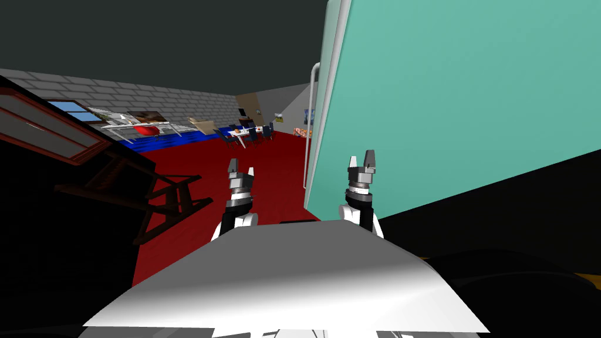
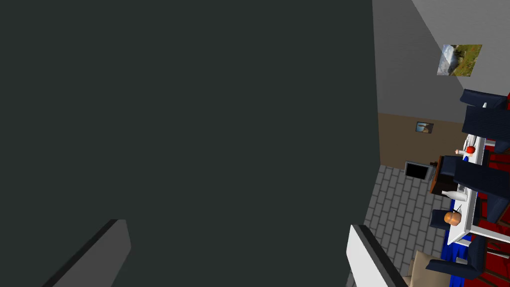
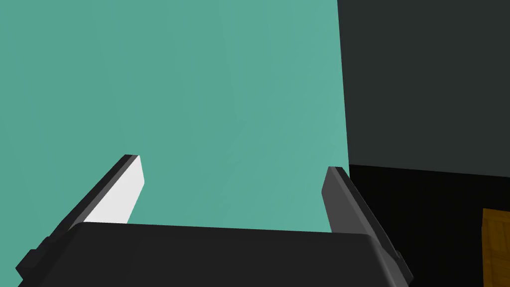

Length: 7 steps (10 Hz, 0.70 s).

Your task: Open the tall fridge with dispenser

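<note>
Two grippers raised. Left gripper (image 1: 241,171): jaws apart, held above red floor (image 1: 193,158). One pale handle (image 1: 311,117) mounted on left edge of one teal fridge (image 1: 458,100). Right gripper (image 1: 362,159): jaws apart, held close before teal face.

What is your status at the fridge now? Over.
Left claw open, empty. Right claw open, empty, facing the teal fridge. Grey handle ahead, left of right claw, not gripped. Nothing seen blocking it.
</note>
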Motion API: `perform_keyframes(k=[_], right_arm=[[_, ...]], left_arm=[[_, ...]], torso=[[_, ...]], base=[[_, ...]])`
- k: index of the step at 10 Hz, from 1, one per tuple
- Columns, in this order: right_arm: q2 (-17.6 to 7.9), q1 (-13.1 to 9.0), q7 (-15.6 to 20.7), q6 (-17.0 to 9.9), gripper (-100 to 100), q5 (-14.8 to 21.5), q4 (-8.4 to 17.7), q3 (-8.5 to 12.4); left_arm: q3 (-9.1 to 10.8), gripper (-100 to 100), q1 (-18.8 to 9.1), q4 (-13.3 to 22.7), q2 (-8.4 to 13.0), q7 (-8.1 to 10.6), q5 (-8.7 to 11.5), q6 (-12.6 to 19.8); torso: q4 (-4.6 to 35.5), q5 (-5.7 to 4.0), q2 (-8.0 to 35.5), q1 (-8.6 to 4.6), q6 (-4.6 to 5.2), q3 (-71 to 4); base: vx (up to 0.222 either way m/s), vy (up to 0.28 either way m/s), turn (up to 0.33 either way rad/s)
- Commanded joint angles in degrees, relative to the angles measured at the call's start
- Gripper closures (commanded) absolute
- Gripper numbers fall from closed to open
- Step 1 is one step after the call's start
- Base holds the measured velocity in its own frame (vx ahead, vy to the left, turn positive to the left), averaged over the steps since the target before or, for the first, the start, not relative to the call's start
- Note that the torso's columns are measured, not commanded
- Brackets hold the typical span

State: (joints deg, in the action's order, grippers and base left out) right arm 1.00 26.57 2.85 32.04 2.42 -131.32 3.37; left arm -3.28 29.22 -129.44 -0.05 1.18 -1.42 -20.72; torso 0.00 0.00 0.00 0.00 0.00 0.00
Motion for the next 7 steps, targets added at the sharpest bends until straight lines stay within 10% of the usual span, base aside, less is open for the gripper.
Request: perform_keyframes(k=[1,7], right_arm=[[0.0,0.0,0.0,0.0,0,0.0,0.0,0.0],[0.0,0.0,0.0,0.0,0,0.0,0.0,0.0]], left_arm=[[0.00,0,0.0,0.0,0.0,0.00,0.0,0.0],[0.00,0,0.0,0.0,0.0,0.00,0.0,0.0]], torso=[[2.3,0.00,2.3,0.00,0.00,-4.7],[26.9,0.00,26.9,0.00,0.00,-53.8]], base=[[0.000,0.000,0.000],[0.000,0.000,0.000]])
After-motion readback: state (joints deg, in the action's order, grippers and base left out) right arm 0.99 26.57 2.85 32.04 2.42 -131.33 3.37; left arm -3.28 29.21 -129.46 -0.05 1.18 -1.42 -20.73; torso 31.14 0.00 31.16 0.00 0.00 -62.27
